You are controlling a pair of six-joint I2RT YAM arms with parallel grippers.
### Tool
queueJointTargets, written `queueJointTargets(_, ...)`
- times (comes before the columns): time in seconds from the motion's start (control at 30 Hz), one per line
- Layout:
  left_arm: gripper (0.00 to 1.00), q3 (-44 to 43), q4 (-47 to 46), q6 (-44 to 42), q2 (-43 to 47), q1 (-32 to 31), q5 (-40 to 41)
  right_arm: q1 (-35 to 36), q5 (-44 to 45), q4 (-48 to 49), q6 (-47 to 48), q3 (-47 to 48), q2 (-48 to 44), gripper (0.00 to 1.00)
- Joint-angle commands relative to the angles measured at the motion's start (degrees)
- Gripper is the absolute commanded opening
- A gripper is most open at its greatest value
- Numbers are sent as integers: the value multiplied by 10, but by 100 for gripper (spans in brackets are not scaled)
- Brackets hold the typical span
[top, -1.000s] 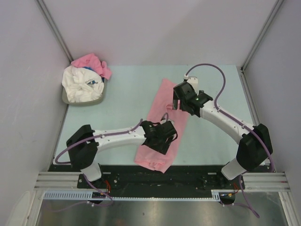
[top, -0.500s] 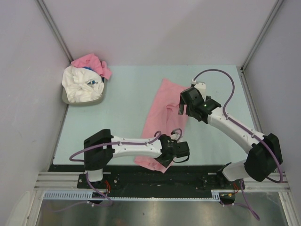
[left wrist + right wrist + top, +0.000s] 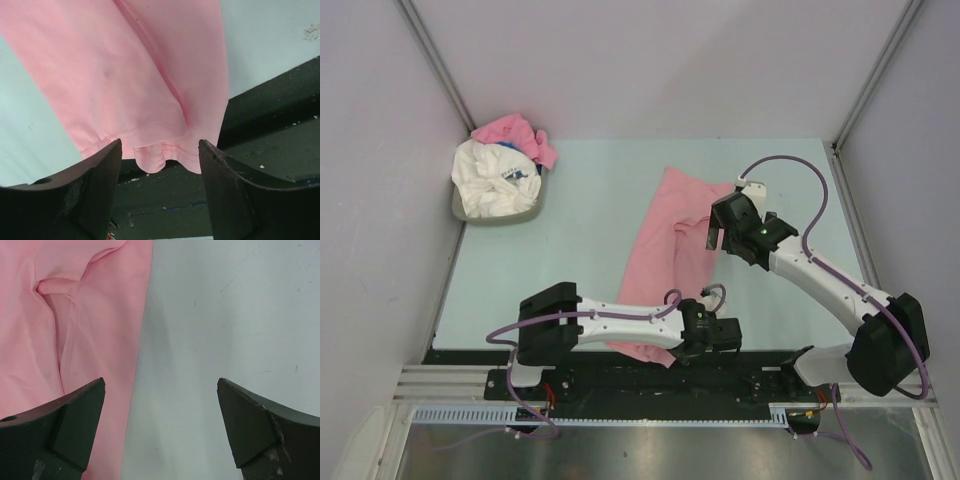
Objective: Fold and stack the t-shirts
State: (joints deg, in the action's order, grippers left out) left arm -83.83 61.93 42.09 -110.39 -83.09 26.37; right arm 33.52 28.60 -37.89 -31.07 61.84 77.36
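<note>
A light-pink t-shirt (image 3: 668, 255) lies as a long folded strip across the middle of the table, its near hem (image 3: 155, 150) hanging just past the table's front edge. My left gripper (image 3: 684, 345) hovers at that near hem, open, its fingers (image 3: 92, 185) straddling the hem without pinching it. My right gripper (image 3: 718, 238) stands wide open beside the strip's right edge near its far end, over bare table (image 3: 210, 340), with pink cloth (image 3: 75, 330) under its left finger only. More t-shirts, a white one (image 3: 492, 180) and a pink one (image 3: 510, 132), are heaped in a basket.
The grey basket (image 3: 525, 212) sits at the table's back left corner. A black rail (image 3: 270, 125) runs along the front edge right below the shirt's hem. Grey walls close in the table at the back and on both sides.
My left arm has swung right and toward the front edge, coming off the shirt's middle to its near hem. My right gripper has slid right, off the cloth. The shirt's far part lies as before, only less hidden by my right gripper.
</note>
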Motion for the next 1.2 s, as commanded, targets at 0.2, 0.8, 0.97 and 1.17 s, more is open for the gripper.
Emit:
queueJointTargets(0.2, 65, -6, 11, 14, -32, 4, 47, -6, -6, 19, -12, -19, -26, 100)
queueJointTargets(0.8, 25, 54, -40, 6, -24, 21, 28, -6, -13, 30, -14, -30, -15, 100)
queueJointTargets(0.97, 0, 76, -45, 11, -12, 22, 26, -6, -14, 30, -14, -30, -12, 100)
queueJointTargets(1.17, 0, 79, -22, 15, 21, 23, 43, -5, -17, 37, -14, -30, -12, 100)
